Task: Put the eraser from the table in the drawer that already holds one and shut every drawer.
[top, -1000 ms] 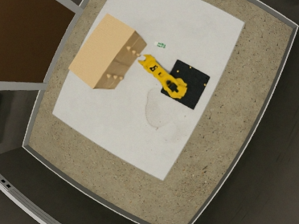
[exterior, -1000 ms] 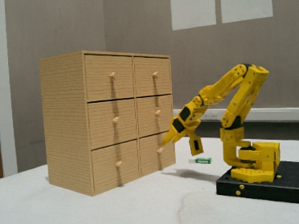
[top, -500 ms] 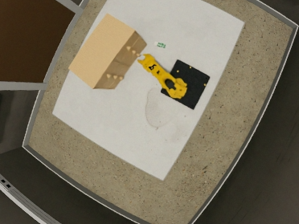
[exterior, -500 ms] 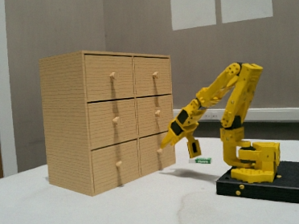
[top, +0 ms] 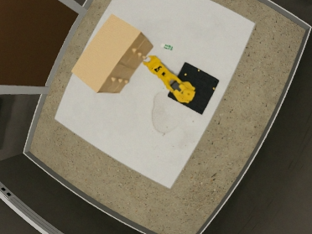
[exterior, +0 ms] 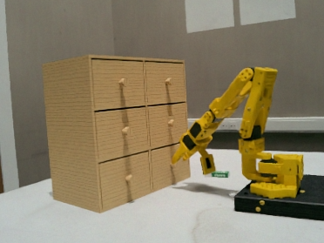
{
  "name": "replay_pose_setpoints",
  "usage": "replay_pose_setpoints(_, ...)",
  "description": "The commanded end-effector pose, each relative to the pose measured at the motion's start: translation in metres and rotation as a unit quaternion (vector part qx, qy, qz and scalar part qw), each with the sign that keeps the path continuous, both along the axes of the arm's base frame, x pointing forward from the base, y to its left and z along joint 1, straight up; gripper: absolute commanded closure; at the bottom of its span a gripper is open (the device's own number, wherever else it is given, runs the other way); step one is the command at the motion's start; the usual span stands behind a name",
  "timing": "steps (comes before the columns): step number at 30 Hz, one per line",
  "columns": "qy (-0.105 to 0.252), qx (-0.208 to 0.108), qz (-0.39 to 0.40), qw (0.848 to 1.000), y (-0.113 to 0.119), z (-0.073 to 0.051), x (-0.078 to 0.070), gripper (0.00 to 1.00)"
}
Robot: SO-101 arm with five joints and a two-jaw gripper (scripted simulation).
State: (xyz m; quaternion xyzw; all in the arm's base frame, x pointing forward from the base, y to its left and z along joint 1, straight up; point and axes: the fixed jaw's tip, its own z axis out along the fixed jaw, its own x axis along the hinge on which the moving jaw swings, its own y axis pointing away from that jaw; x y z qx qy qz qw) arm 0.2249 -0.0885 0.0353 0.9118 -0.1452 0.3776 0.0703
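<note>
The eraser is a small green and white block lying on the white table top, to the right of the cabinet and behind my arm. The tan cabinet has six drawers in two columns, each with a knob, and all are shut. My yellow gripper reaches to the front of the bottom right drawer, one finger tip at its knob. The jaws stand wide open, with nothing seen between them. The drawers' contents are hidden.
My arm stands on a black base plate right of the cabinet. The white table top lies on a sandy floor bounded by a grey rim. A faint stain marks the table in front of the base.
</note>
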Motion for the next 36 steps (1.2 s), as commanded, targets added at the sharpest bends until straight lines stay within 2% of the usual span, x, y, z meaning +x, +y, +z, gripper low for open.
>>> replay_pose_setpoints(1, -0.006, -0.004, 0.003, 1.0, -0.0027, -0.0053, 0.0087, 0.79)
replay_pose_setpoints(12, -0.006, -0.004, 0.003, 1.0, -0.0027, -0.0053, 0.0087, 0.79)
replay_pose_setpoints(14, -0.007, -0.004, 0.003, 1.0, -0.0034, -0.0113, 0.0124, 0.79)
replay_pose_setpoints(36, -0.007, -0.004, 0.004, 1.0, -0.0035, -0.0112, 0.0135, 0.79)
